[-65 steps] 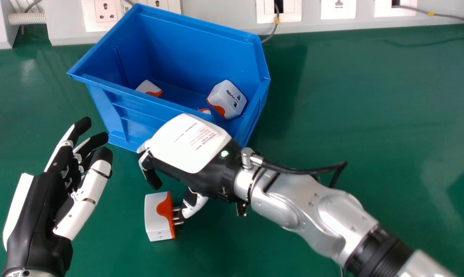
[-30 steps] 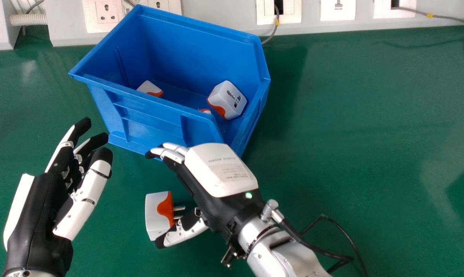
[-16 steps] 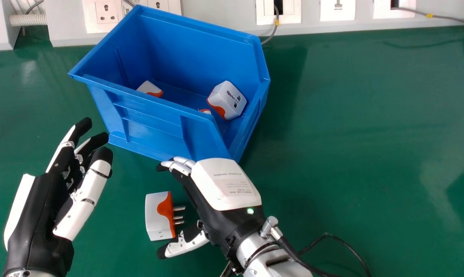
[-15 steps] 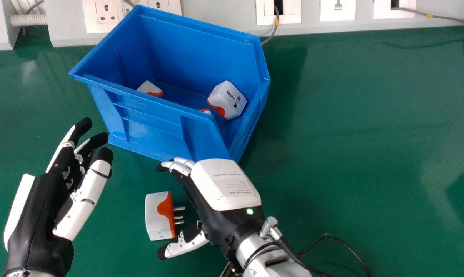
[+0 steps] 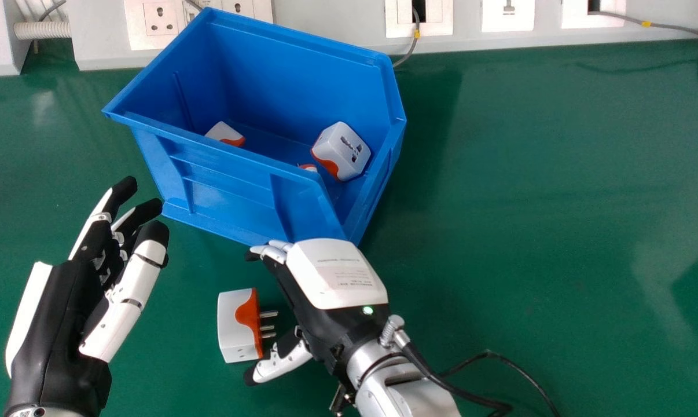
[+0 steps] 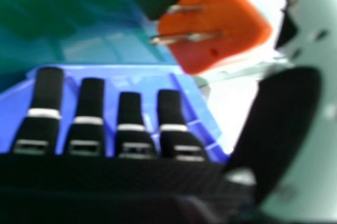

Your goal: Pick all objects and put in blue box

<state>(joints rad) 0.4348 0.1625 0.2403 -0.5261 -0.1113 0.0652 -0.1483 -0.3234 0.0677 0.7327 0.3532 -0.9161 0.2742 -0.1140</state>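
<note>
A green desk (image 5: pixel 528 174) with a pale sheen near three o'clock meets a light grey panel (image 5: pixel 331 11) running from ten to two. White socket plates (image 5: pixel 508 14) line it; a ribbed hose (image 5: pixel 42 29) lies at ten, a grey cable (image 5: pixel 679 25) at two.

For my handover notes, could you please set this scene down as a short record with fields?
Surface: green tabletop
Container: blue box, open at the top
Inside: one white-and-orange adapter in fair view; two partly hidden white-and-orange pieces
Outside: one loose adapter on the tabletop, prongs toward the right robot hand
Right robot hand: open, beside the loose adapter, not gripping it
Left robot hand: open, at the head view's left
Task status: unfinished
</note>
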